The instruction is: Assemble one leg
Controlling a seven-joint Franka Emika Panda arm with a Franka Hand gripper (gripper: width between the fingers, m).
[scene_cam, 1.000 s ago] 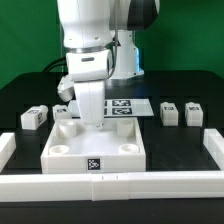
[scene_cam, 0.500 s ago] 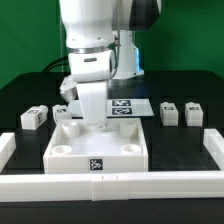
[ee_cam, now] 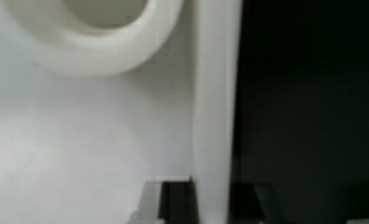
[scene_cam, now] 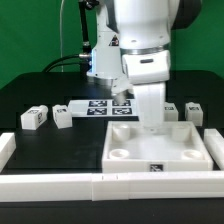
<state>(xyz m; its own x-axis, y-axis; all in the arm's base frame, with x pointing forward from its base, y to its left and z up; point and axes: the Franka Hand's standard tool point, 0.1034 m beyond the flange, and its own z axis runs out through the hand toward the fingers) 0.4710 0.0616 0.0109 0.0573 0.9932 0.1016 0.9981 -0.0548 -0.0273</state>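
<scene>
The gripper (scene_cam: 152, 124) is sliding the white panel (scene_cam: 130, 166) to the right by its far wall. It is gripping the wall. One leg (scene_cam: 35, 117) and a second leg (scene_cam: 63, 116) are lying at the exterior view's left, and two more legs (scene_cam: 193, 112) at its right.

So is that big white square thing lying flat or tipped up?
Flat: the panel rests level on the table, its round sockets facing up.

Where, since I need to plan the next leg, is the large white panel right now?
In the exterior view the white panel lies at that view's right, close to the front rail, under the gripper, with two legs just behind it.
</scene>
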